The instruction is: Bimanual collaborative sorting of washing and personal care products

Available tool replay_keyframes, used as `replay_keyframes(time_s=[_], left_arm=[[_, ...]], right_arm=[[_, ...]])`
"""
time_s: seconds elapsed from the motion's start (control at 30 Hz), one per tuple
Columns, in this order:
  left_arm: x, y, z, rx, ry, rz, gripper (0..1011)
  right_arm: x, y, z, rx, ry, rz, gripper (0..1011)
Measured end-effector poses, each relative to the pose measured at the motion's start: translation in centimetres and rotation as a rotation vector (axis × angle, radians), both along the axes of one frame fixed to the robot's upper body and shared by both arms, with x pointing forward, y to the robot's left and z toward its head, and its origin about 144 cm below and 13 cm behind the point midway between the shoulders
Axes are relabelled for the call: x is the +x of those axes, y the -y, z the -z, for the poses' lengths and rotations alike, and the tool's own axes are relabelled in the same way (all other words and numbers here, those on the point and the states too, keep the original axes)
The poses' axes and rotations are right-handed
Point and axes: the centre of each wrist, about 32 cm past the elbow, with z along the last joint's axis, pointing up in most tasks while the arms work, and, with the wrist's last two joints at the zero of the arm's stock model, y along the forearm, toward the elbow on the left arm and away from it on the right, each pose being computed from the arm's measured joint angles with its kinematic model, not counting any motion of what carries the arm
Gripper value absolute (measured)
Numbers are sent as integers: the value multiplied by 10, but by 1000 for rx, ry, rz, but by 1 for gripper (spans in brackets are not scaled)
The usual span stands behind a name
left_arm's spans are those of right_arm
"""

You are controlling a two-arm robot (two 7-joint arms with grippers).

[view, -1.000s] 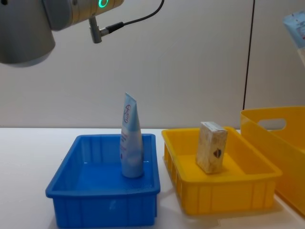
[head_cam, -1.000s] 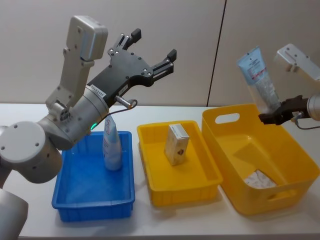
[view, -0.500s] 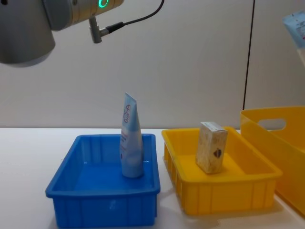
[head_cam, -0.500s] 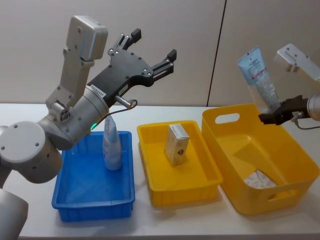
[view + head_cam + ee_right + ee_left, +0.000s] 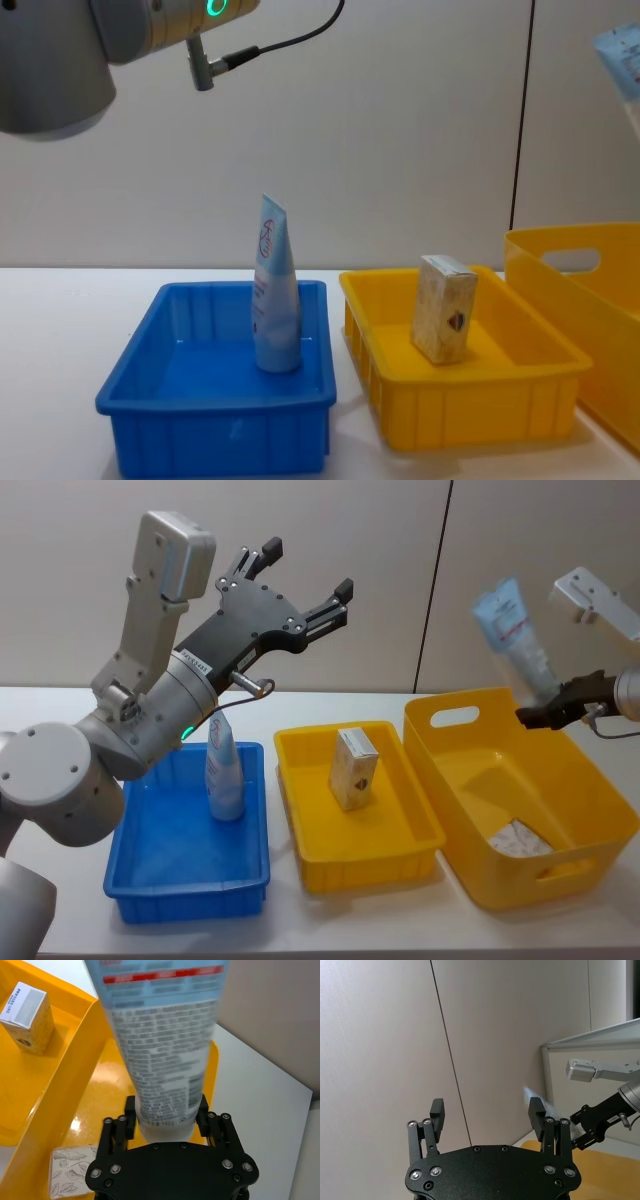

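1. The right end effector point(image 5: 548, 712) is starting to open around the cap end of a pale blue tube with a red band point(image 5: 516, 638). It holds the tube in the air above the far right part of the large yellow bin point(image 5: 470, 885).

2. The held tube's long axis runs up from the right end effector, and the flat crimped end leans toward the robot's left. In the right wrist view the fingers point(image 5: 206, 1110) are on both sides of the cap end.

3. The blue tray point(image 5: 130, 885) lies well to the left of the held tube, with the small yellow tray point(image 5: 310, 865) between them. A second tube with a red logo point(image 5: 223, 772) stands upright on its cap in the blue tray.

4. The left end effector point(image 5: 308, 582) is spread wide and carries nothing. It is raised high above the gap between the blue tray and the small yellow tray, and points up and away from the desk point(image 5: 60, 920).

5. Judgement: if the held tube belongs with the standing one, the left arm is nearer the blue tray. But the right end effector is starting to release the tube over the large yellow bin.

6. A beige carton point(image 5: 354, 768) stands in the small yellow tray. Another carton point(image 5: 517, 840) lies flat in the large yellow bin, below the held tube.
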Motion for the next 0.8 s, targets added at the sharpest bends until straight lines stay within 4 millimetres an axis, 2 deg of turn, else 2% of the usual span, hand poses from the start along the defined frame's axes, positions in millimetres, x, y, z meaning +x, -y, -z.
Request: replay_keyframes(time_s=[0.07, 0.17, 0.4, 0.8], left_arm=[[0, 0, 0, 0, 0, 0, 1001], [0, 0, 0, 0, 0, 0, 1001], [0, 0, 0, 0, 0, 0, 1001], [0, 0, 0, 0, 0, 0, 1001]], right_arm=[[0, 0, 0, 0, 0, 0, 703], [0, 0, 0, 0, 0, 0, 830], [0, 0, 0, 0, 0, 0, 1004], [0, 0, 0, 0, 0, 0, 1005]])
